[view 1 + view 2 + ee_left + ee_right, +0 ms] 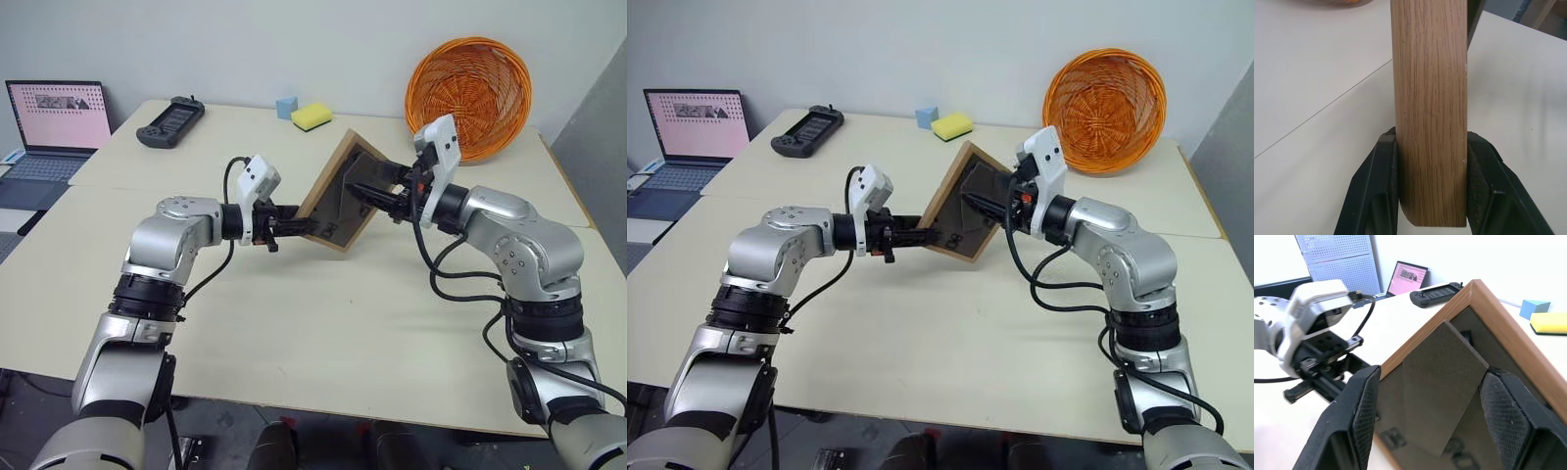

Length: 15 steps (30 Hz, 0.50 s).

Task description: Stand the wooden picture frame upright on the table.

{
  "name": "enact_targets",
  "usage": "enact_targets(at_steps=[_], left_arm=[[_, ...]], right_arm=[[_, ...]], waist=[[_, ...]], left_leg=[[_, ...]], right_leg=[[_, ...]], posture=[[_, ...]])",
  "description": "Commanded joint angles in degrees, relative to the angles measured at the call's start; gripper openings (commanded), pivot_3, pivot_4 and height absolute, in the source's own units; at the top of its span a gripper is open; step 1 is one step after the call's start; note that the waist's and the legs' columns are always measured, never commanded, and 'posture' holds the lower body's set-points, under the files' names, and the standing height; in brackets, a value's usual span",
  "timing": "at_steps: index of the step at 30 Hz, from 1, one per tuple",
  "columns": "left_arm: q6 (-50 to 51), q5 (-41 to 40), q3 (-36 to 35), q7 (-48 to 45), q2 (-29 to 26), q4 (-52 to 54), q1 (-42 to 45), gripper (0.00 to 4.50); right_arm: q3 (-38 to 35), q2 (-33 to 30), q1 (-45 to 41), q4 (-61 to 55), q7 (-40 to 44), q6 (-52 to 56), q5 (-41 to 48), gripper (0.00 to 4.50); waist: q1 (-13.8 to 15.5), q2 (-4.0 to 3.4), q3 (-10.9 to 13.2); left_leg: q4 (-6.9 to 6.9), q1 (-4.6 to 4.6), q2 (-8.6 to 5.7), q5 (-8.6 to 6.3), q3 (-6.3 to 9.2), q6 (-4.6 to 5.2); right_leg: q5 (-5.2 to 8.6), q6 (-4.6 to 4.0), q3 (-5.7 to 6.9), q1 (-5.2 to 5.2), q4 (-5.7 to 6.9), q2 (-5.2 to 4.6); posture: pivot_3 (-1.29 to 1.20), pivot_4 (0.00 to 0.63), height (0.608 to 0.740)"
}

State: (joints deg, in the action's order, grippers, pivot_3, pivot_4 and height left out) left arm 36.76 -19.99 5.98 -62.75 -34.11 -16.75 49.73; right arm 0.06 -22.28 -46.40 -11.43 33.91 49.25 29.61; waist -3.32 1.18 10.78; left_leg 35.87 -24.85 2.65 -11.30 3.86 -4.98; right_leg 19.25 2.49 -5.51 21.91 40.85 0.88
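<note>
Wooden picture frame (338, 193) pinched at lower edge by left gripper (294, 226), fingers (1374, 191) pressed on both faces, held tilted above the table (323, 323) with dark back toward robot. Right gripper (377, 199) partly open at the back panel, fingers (1364, 404) either side of fold-out stand (1442, 391). Orange basket (470, 96), yellow sponge (312, 117), blue block (286, 107), handheld console (170, 122) at far edge, laptop (54, 127) far left

Bare table (323, 333) lies open below the raised wooden picture frame (338, 196); orange basket (470, 93) crowds the far-right corner.
</note>
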Motion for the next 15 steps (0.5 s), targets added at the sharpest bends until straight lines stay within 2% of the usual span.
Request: enact_targets(at_steps=[1, 15], left_arm=[[-2.98, 0.96, -0.32, -1.13, 0.06, -1.4, 2.68, 1.31], [-4.4, 2.23, -1.56, -1.92, 1.15, -8.13, 6.84, 1.31]], right_arm=[[-1.02, -0.25, -0.05, -5.06, -0.3, 1.08, 2.18, 3.16], [-0.92, -2.14, 4.2, -8.2, -1.36, 2.41, 1.39, 3.16]], waist=[[0.01, 0.0, 0.0], [-0.07, 0.0, 0.0]], left_leg=[[0.0, 0.0, 0.0, 0.0, 0.0, 0.0], [-0.01, -0.03, 0.0, 0.0, -0.02, 0.0]], right_leg=[[0.0, 0.0, 0.0, 0.0, 0.0, 0.0], [0.0, 0.0, -0.01, 0.06, 0.01, 0.01]], posture=[[0.0, 0.15, 0.74], [0.0, 0.15, 0.74]])
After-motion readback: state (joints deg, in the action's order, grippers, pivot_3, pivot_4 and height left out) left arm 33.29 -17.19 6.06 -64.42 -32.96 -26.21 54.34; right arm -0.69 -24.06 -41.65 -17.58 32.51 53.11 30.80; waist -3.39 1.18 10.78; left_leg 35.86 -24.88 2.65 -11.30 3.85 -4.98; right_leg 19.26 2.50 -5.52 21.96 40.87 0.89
